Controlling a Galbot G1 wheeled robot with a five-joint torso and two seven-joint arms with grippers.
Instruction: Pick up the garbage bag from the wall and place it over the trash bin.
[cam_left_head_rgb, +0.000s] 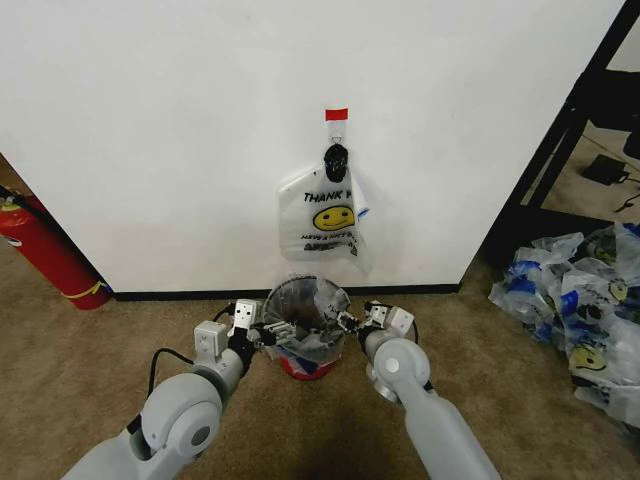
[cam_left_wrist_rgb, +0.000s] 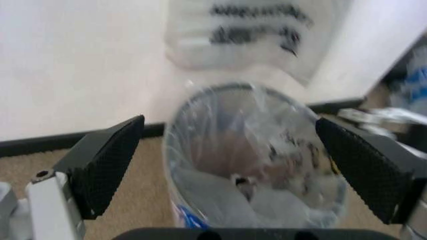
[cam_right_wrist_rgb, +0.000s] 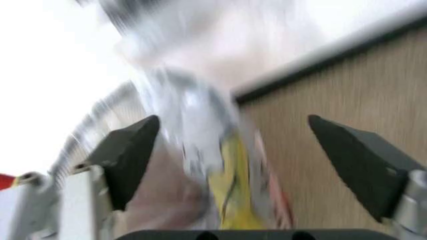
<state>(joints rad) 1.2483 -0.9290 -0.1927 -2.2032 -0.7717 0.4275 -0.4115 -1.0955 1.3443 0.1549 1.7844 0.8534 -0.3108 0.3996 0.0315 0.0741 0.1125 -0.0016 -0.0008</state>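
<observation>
Against the large plain white wall (cam_left_head_rgb: 180, 130) with its black baseboard, a thin translucent white plastic garbage bag (cam_left_head_rgb: 328, 217) with black "THANK YOU" print and a yellow smiley face is hanging from a small hook marked with red tape (cam_left_head_rgb: 337, 116). Directly below it, on the tan carpet floor (cam_left_head_rgb: 80, 370), the small round dark trash bin (cam_left_head_rgb: 306, 325) with a red base is standing close to the baseboard, and a second translucent plastic bag (cam_left_wrist_rgb: 260, 165) is lying over its rim and sagging into its mouth.

I am holding my left tool (cam_left_head_rgb: 262, 337) at the bin's left edge and my right tool (cam_left_head_rgb: 352, 322) at its right edge, so the bin is sitting between them. In the left wrist view my left tool (cam_left_wrist_rgb: 233, 165) is spread wide, its two black textured pads (cam_left_wrist_rgb: 110, 162) standing apart on either side of the lined bin and gripping nothing. In the right wrist view my right tool (cam_right_wrist_rgb: 233, 160) is likewise released, its dark fingers (cam_right_wrist_rgb: 130, 155) well apart, with crumpled clear plastic showing yellow print lying between them without being pinched.

A red fire extinguisher (cam_left_head_rgb: 45, 250) is leaning at the wall on the far left, and a heap of similar plastic bags (cam_left_head_rgb: 575, 300) is lying on the floor at the right.
</observation>
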